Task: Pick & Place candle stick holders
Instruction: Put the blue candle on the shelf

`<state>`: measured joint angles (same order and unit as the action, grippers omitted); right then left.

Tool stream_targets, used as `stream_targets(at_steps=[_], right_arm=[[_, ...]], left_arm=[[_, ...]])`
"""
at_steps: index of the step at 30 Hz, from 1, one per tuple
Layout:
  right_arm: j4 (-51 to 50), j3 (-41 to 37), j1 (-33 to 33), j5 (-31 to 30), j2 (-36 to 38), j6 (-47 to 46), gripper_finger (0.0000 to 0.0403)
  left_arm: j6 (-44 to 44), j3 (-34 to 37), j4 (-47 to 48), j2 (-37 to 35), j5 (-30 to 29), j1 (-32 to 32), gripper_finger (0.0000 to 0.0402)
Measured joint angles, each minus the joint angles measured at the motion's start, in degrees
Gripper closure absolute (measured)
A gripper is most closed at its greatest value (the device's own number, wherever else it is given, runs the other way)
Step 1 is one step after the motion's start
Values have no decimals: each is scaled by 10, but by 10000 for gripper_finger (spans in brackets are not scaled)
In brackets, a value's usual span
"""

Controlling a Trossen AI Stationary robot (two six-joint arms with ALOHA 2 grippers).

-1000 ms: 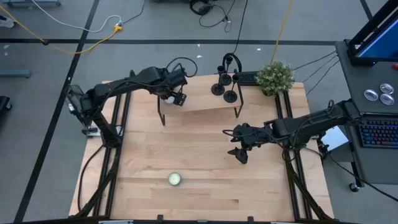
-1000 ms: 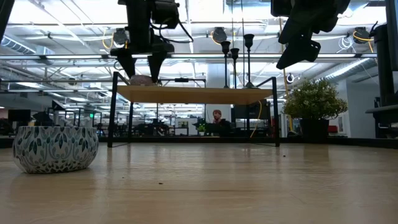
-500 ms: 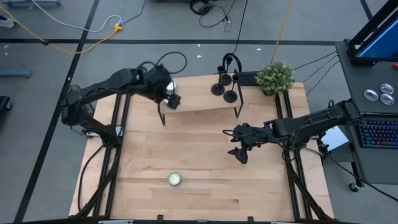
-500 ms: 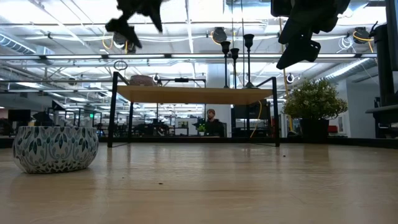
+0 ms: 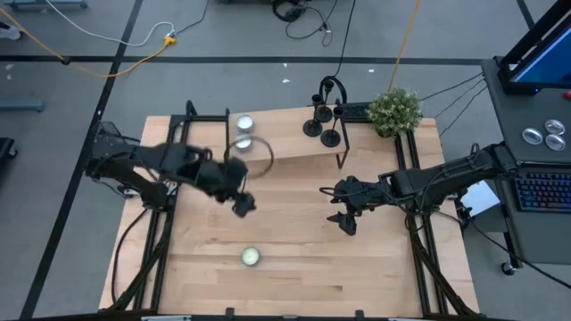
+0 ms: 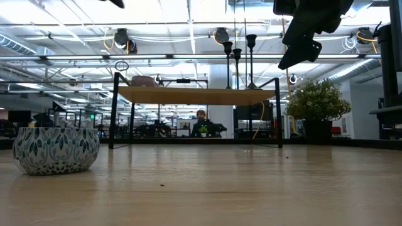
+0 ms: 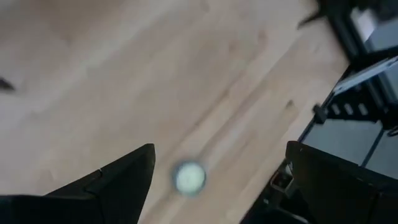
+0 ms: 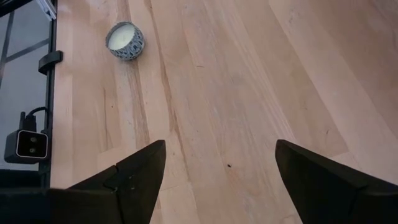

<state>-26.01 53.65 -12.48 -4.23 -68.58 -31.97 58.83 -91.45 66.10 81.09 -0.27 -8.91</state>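
Observation:
Three black candle stick holders (image 5: 321, 125) stand upright on their round bases at the right end of a small raised wooden shelf (image 5: 294, 147). They also show in the low view (image 6: 239, 53). My left gripper (image 5: 243, 207) is open and empty above the table's middle-left, and its wrist view (image 7: 217, 186) looks down on a small patterned candle bowl (image 7: 188, 177). My right gripper (image 5: 343, 221) is open and empty above the table's right half, in front of the shelf.
Two round silver tealights (image 5: 243, 132) are at the shelf's left end. The patterned candle bowl (image 5: 251, 257) sits near the table's front edge. A potted plant (image 5: 394, 109) stands at the far right corner.
My left gripper has risen from the shelf's left end and swung toward the table's near edge, and now hangs over the open table. The tealights stay on the shelf.

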Motion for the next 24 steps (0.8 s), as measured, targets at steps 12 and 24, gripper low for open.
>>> stream_targets(at_steps=[12, 24], right_arm=[[-2, 0, 0, 0, 0, 1, 110], [-4, 0, 0, 0, 0, -3, 110]], left_arm=[[168, 46, 0, 70, 0, -142, 36], [193, 46, -54, 180, 1, -174, 36]])
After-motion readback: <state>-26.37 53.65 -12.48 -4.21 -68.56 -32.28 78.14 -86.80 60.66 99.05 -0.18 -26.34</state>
